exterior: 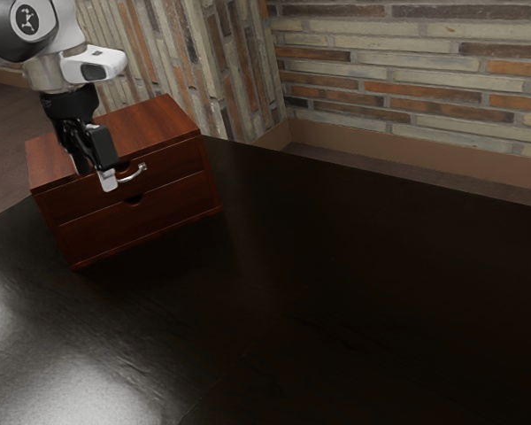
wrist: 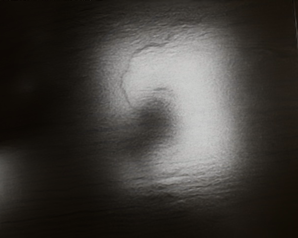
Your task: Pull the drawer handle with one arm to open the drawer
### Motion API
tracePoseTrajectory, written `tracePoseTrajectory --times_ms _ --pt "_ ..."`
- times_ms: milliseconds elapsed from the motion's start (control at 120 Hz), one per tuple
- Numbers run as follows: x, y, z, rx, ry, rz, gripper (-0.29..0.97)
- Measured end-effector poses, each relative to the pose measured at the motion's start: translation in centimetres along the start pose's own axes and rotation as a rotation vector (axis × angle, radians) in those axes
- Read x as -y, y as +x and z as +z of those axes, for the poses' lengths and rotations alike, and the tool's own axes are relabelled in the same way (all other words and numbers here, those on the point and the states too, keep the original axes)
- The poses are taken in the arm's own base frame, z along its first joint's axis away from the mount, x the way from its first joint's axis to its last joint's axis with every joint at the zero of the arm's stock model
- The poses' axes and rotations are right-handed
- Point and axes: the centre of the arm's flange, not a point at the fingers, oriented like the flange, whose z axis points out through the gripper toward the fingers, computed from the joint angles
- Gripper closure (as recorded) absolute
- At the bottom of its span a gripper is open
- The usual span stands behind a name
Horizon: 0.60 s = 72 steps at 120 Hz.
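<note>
Tool (exterior: 107, 173) sits at the exterior view's left end of the drawer handle (exterior: 133, 172); its grip state cannot be determined. Handle's long axis runs horizontally across the upper drawer (exterior: 170, 165) front.

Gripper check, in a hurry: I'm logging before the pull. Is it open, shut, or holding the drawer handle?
Gripper: at one end of the drawer handle; whether it is open or closed cannot be told.

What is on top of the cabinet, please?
The cabinet has a bare wooden top where visible; the gripper hides a part toward the exterior view's left.
</note>
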Motion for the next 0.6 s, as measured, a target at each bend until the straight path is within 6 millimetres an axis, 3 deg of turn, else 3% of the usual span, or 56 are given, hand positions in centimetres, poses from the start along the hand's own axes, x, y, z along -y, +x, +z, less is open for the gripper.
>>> tracePoseTrajectory --times_ms 283,300,325,367,400,467,600 --pt "0.0 0.0 -0.3 -0.007 0.004 0.035 0.00" --pt "-0.3 -0.4 -1.0 -0.020 0.013 0.040 0.00" --pt "-1.5 -2.0 -3.8 -0.066 0.040 0.055 0.00" --pt "-4.7 -5.1 -8.7 -0.164 0.074 0.106 0.00" --pt "-6.9 -6.0 -10.5 -0.205 0.076 0.151 0.00" --pt "-9.6 -4.3 -8.9 -0.176 0.044 0.229 0.00" --pt "-12.9 1.7 0.3 -0.045 0.052 0.381 0.00"
